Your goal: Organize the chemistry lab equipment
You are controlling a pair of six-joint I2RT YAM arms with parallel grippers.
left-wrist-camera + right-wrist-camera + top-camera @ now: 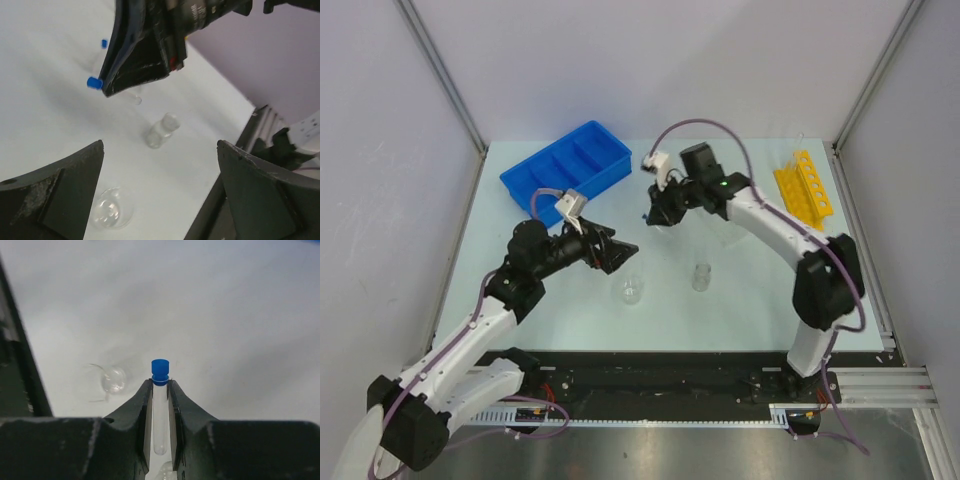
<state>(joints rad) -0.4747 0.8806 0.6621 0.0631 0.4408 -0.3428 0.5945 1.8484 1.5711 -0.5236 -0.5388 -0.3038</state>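
Barely begun, at a guess. Right pincer (160, 389) clenched on capped tube (160, 415), mid-worktop (740, 315). Left pincer (625, 250) released, at eight o'clock of it. Beaker (631, 290) and vial (701, 276) loose toward six o'clock. Tray (520, 186) at eleven and rack (803, 185) at two, seemingly unfilled.

Our left hand (620, 252) hangs with its fingers wide apart just beyond the small beaker (632, 290). The vial (701, 276) stands near, to the right, with a bare strip of worktop (745, 305) between the two glasses. Our right hand (660, 214), clamped on a blue-capped tube (160, 410), crowds the middle. The blue tray (567, 170) blocks the far left and the yellow rack (804, 186) the far right.
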